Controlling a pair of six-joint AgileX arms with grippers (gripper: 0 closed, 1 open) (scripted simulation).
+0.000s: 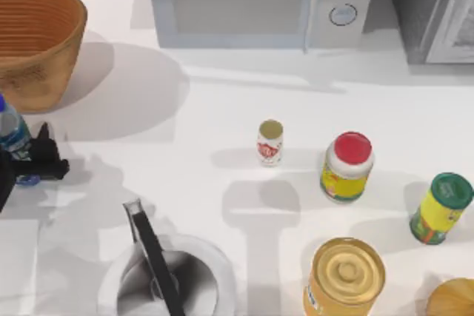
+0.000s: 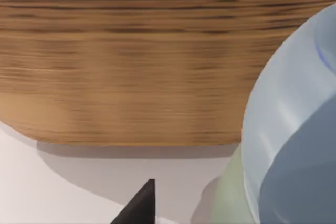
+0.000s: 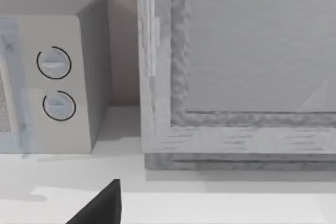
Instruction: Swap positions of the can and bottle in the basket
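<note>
Left gripper point(image 1: 22, 159) sits at the far left edge of the tabletop point(image 1: 222, 109), just in front of the basket point(image 1: 37, 42). The bottle point(image 1: 11, 131) stands upright between its open jaws, not gripped; a bit of blue shows under the dark fingers. In the left wrist view the bottle point(image 2: 294, 129) looms pale and clear at close range, with the ribbed wicker wall of the basket point(image 2: 131, 61) right behind it and one dark fingertip point(image 2: 140, 205) below. Bottle is outside the basket, beside its near wall.

The can point(image 1: 270, 143) stands upright in the middle of the tabletop, well apart from the basket and alone. To its right, near: a red-capped jar point(image 1: 346, 166). Farther right: a green-capped jar point(image 1: 441, 208). In front of these, a big gold-lidded tin point(image 1: 344, 275).

At the front edge, left of centre, a white bowl-like vessel point(image 1: 170, 279) with a dark handle across it.

A microwave point(image 1: 259, 1) stands along the back of the tabletop.

Right wrist view faces the microwave's dials point(image 3: 55, 82) and a grey panelled cabinet point(image 3: 241, 66); one dark fingertip point(image 3: 102, 205) of that arm shows. I cannot tell how the right jaws stand.
</note>
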